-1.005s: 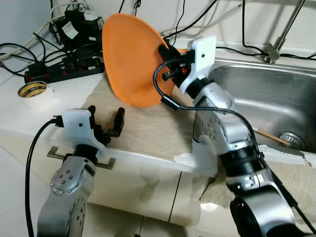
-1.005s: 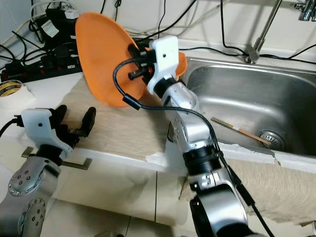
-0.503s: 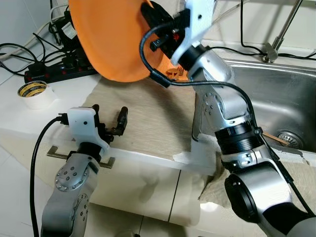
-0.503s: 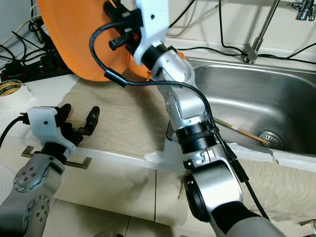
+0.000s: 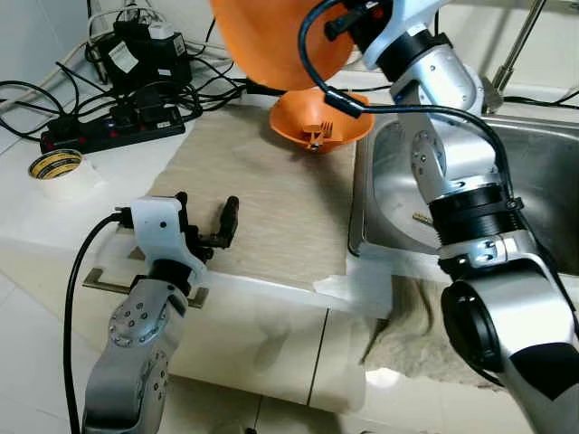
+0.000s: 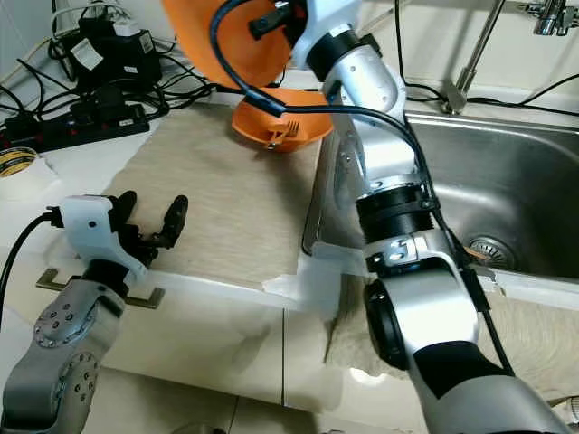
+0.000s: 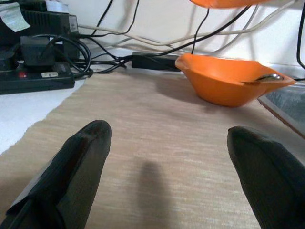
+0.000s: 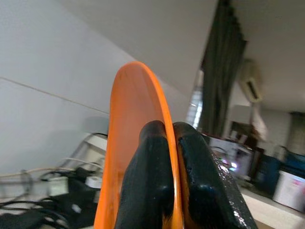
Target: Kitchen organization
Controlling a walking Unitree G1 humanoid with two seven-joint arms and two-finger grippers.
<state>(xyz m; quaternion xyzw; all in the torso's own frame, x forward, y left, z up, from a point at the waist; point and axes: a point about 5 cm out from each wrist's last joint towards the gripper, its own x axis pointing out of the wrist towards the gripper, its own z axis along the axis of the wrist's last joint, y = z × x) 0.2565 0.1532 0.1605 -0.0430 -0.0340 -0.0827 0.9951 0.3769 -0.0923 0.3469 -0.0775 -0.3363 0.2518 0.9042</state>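
Right gripper (image 8: 170, 191) raised high above the back of the counter, fingers pinched on the rim of an orange plate (image 5: 271, 36); plate held up on edge, clear of the counter, its top cut off by the frame. Directly below it an orange bowl (image 5: 321, 128) sits at the far corner of the beige mat (image 5: 262, 208), just beside the sink (image 6: 488, 199); a fork (image 6: 280, 134) rests inside the bowl. Left gripper (image 5: 206, 221) low at the near edge of the mat, fingers spread wide, nothing between them, pointing toward the bowl. Power strip (image 5: 113, 127) and tangled cables at the back left. Tape roll (image 5: 60, 169) on the white counter left of the mat. Faucet (image 6: 479, 50) behind the sink.
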